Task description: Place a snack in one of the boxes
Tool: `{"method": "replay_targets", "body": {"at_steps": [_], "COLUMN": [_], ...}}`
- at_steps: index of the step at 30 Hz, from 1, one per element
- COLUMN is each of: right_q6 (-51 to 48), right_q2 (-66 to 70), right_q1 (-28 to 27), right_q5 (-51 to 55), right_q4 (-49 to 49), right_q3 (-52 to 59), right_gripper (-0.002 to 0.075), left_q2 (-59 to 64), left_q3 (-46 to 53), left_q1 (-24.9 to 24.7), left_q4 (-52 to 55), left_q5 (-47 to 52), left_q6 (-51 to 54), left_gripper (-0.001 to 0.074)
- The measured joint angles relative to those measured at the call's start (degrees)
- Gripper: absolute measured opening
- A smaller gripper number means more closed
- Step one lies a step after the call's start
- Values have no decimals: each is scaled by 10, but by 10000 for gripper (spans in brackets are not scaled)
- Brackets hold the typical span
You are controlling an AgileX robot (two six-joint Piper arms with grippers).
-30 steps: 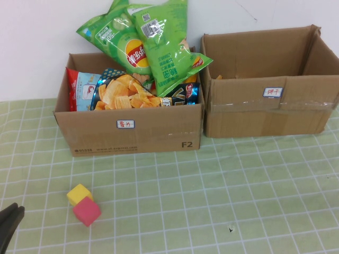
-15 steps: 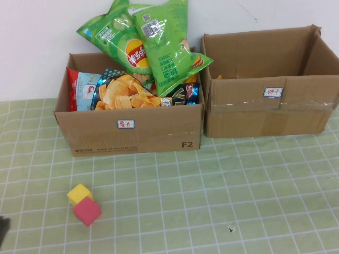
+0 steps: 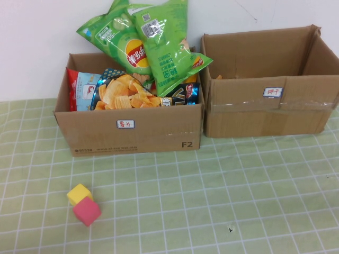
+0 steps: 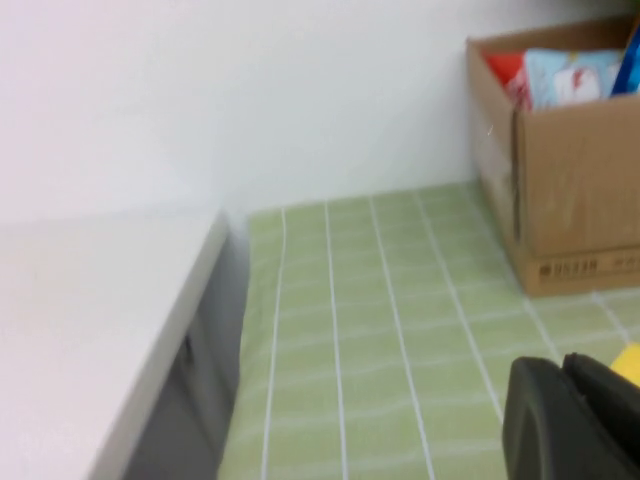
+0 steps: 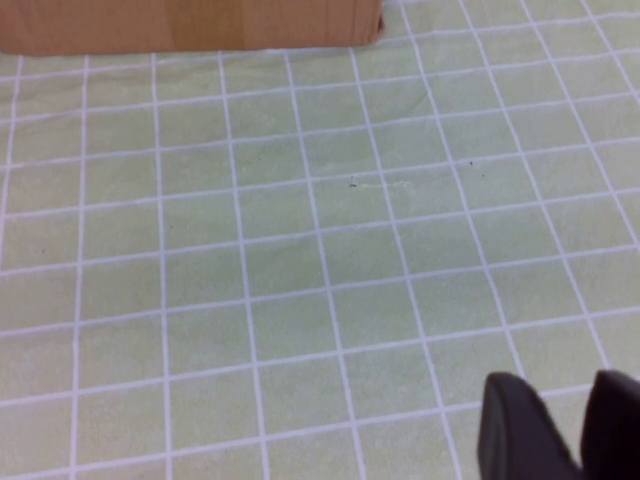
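Observation:
The left cardboard box (image 3: 130, 132) is full of snack bags: green chip bags (image 3: 159, 47), an orange-and-blue bag (image 3: 124, 92) and a red-and-white bag (image 3: 79, 90). The right cardboard box (image 3: 265, 114) looks almost empty. Neither gripper shows in the high view. My left gripper (image 4: 565, 375) is shut and empty, low over the table's left side, with the left box (image 4: 570, 190) ahead of it. My right gripper (image 5: 570, 400) is empty over bare tablecloth, its fingertips slightly apart.
A yellow cube (image 3: 79, 193) and a pink cube (image 3: 87, 211) sit touching on the green checked cloth at front left. The yellow cube's edge (image 4: 630, 362) shows beside my left gripper. A white surface (image 4: 90, 320) borders the table's left edge.
My left gripper, seen at the lower left corner of the high view a second ago, has drawn back out of that view. Boxes, snacks and cubes have not moved.

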Motion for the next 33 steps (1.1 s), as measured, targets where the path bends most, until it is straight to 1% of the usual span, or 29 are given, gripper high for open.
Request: {"method": "replay_targets", "body": {"at_steps": [3, 6, 10, 14, 23, 28, 33], "right_q6": [0, 0, -2, -2, -2, -2, -2], "right_q2": [0, 0, 0, 0, 0, 0, 0], "right_q1": [0, 0, 0, 0, 0, 0, 0], "right_q5": [2, 3, 7, 8, 8, 8, 8], "right_q4": [0, 0, 0, 0, 0, 1, 2], "right_q3": [0, 0, 0, 0, 0, 0, 0], "right_gripper": [155, 155, 155, 155, 155, 155, 155], "left_q2": [-1, -2, -2, -2, -2, -2, -2], "left_q3": [0, 0, -1, -1, -1, -2, -2], "left_q1": [3, 2, -16, -23, -29, -50, -51], "left_q4": [-32, -94, -137, -172, -190, -191, -191], "left_q5": [42, 103, 108, 108, 110, 110, 110], "left_q6": [5, 20, 144, 194, 205, 206, 206], "left_gripper": [-1, -1, -1, -1, -1, -1, -1]}}
